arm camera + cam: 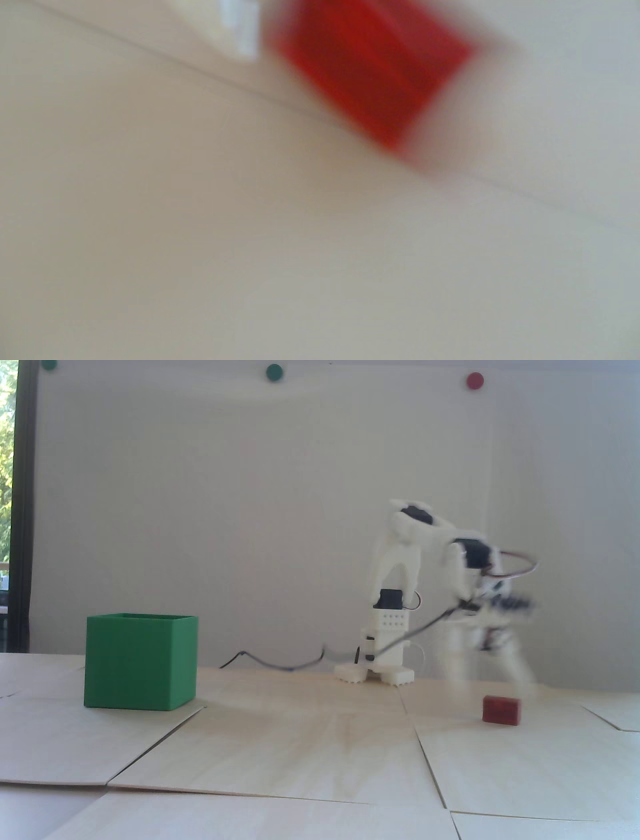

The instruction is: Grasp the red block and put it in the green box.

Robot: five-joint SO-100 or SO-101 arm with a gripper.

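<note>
The red block [501, 710] lies on the pale wooden table at the right of the fixed view. My gripper [492, 680] hangs just above and behind it, blurred by motion, open, its two white fingers spread to either side of the block and holding nothing. In the wrist view the red block [370, 69] fills the upper middle, very blurred, with one white fingertip [242, 31] to its left at the top edge. The green box [140, 661] stands upright far to the left in the fixed view, its top open.
The arm's white base [382, 655] stands behind the block at the table's back, with a dark cable [280, 664] trailing left. The table is made of wooden panels with seams [425, 755]. Coloured dots sit on the wall [474, 380].
</note>
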